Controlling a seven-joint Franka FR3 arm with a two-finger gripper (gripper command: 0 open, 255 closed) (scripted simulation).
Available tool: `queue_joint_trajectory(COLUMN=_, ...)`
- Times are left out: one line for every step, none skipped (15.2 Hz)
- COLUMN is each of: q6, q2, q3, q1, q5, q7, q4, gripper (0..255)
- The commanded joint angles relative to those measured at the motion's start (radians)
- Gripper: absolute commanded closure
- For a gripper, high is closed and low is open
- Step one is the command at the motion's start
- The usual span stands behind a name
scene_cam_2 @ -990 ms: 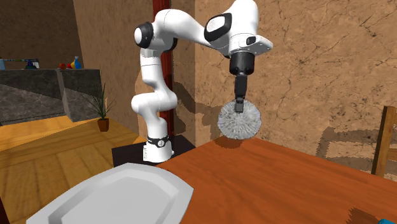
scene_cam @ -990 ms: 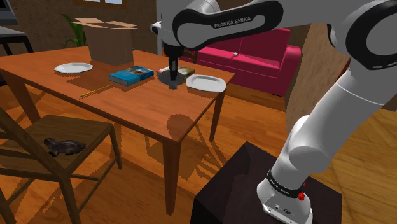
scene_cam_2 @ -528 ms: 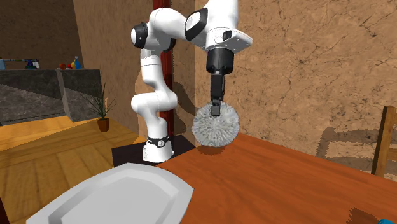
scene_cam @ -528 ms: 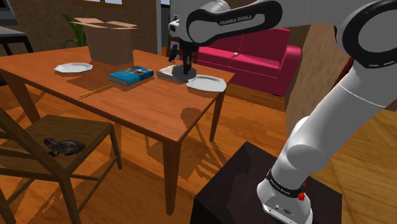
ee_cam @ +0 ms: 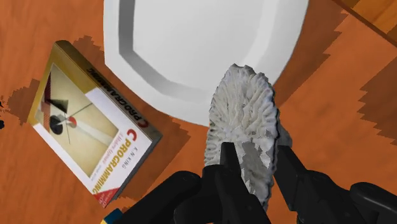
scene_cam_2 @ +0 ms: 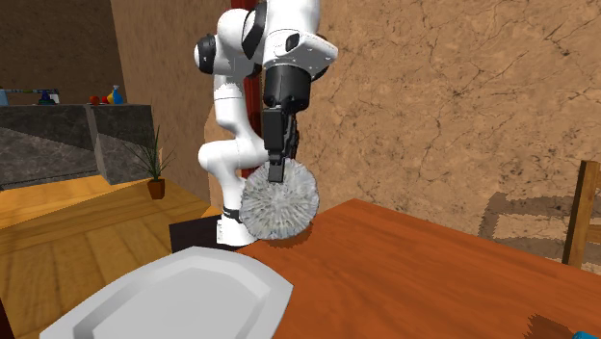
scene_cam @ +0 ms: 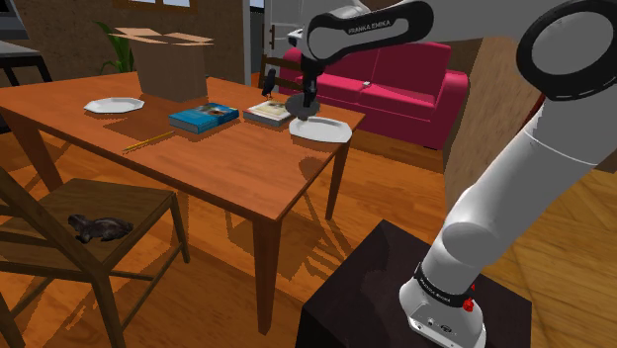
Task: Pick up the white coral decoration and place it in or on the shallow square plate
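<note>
Your black hand (ee_cam: 254,159) pinches the white spiky coral ball (ee_cam: 245,108) over the edge of the shallow white square plate (ee_cam: 191,38) — release now and it may roll onto the wooden tabletop (ee_cam: 38,38).

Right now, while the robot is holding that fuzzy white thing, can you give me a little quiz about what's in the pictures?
1. True or false: the jaws are shut on the white coral decoration.
2. Pick one: in the wrist view, what lies on the table beside the white plate? A) a book B) a cup C) a spoon
3. In the shoulder view, what colour is the sofa behind the table?

Key: 1 true. 2 A. 3 red.
</note>
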Motion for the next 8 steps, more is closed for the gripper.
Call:
queue_joint_trajectory(q6=0.017, q2=0.02, q3=-0.035, q1=-0.021, q5=0.012, q7=-0.061, q4=0.019, gripper=255)
queue_joint_trajectory(q6=0.021, q2=0.029, q3=-0.05, q1=-0.03, q5=0.019, q7=-0.087, q4=0.03, gripper=255)
queue_joint_trajectory(q6=0.026, q2=0.04, q3=-0.064, q1=-0.039, q5=0.026, q7=-0.113, q4=0.042, gripper=255)
queue_joint_trajectory(q6=0.03, q2=0.052, q3=-0.078, q1=-0.048, q5=0.034, q7=-0.139, q4=0.055, gripper=255)
queue_joint_trajectory(q6=0.033, q2=0.065, q3=-0.092, q1=-0.057, q5=0.043, q7=-0.165, q4=0.07, gripper=255)
queue_joint_trajectory(q6=0.036, q2=0.078, q3=-0.106, q1=-0.066, q5=0.052, q7=-0.192, q4=0.085, gripper=255)
queue_joint_trajectory(q6=0.039, q2=0.093, q3=-0.119, q1=-0.076, q5=0.062, q7=-0.219, q4=0.102, gripper=255)
queue_joint_trajectory(q6=0.041, q2=0.108, q3=-0.132, q1=-0.085, q5=0.073, q7=-0.246, q4=0.12, gripper=255)
